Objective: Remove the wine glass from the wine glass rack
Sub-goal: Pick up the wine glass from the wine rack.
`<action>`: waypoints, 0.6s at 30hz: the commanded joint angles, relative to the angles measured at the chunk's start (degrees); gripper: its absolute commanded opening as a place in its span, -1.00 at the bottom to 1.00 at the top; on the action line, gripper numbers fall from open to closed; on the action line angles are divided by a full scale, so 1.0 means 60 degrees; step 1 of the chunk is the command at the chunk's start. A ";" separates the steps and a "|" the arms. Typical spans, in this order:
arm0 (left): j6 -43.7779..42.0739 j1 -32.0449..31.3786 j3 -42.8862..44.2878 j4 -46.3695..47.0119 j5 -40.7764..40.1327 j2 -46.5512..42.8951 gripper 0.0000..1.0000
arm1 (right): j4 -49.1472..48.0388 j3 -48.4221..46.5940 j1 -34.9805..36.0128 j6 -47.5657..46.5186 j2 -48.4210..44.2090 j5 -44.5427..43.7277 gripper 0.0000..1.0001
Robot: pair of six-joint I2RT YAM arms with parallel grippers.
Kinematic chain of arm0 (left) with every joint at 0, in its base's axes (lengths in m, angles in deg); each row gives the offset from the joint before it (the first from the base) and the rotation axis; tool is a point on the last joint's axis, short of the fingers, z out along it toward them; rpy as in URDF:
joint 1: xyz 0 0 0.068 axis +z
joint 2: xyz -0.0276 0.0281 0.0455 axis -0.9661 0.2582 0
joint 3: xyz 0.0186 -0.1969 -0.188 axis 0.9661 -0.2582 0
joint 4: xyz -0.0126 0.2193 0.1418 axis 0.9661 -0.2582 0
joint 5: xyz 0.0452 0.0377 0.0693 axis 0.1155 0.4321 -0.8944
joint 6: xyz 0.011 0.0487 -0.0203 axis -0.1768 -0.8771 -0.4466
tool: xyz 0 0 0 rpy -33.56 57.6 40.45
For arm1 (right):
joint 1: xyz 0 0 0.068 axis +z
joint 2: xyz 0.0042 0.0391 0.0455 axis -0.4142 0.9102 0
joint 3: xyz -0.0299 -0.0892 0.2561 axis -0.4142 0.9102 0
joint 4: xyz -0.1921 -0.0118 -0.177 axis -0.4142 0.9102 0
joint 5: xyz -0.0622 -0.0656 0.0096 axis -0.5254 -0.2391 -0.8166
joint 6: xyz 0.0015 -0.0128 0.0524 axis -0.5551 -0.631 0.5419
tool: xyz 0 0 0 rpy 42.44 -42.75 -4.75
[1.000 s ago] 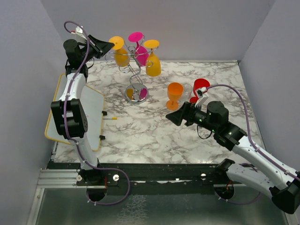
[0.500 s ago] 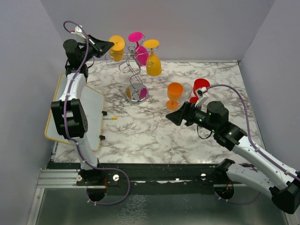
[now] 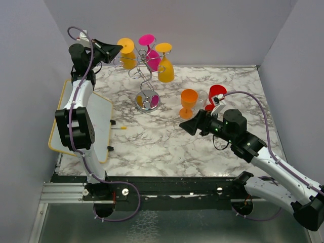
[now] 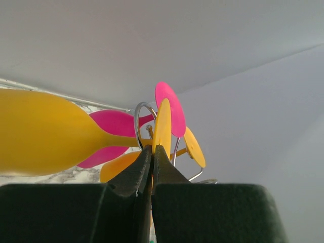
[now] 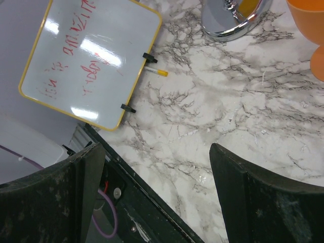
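1. Nearest, at 4 o'clock from the rack's base: right gripper (image 5: 154, 152), spread wide, empty, hovering over the marble table (image 5: 202, 101).
2. Mid-table: wine glass rack (image 3: 140, 104), upright.
3. Farthest, at 10 o'clock: left gripper (image 4: 152, 152), part-open a second ago, now pinched fully closed on the thin foot of the yellow wine glass (image 4: 45, 134), which hangs inverted from a wire arm.
4. Grip apparently made; sliding the foot out of the loop not yet done.

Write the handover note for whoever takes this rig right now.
Left gripper: shut on the round foot of the leftmost yellow wine glass, which hangs upside down on the shiny chrome wire rack.
Right gripper: open, empty, above the white marble table.
Done: grip made; glass not yet off. An orange glass stands on the table.
Left: slide it off its wire arm and set it down.
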 commanded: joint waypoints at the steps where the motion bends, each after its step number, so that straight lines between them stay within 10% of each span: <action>1: 0.1111 -0.0027 -0.0108 0.0168 -0.0508 -0.0562 -1.00 | 0.0321 -0.0227 0.0003 0.0072 -0.0125 -0.0361 0.80; 18: 0.1124 -0.0183 -0.0154 0.0245 -0.1937 -0.0853 -1.00 | 0.0455 -0.0105 0.0005 0.0166 -0.0390 -0.0520 0.80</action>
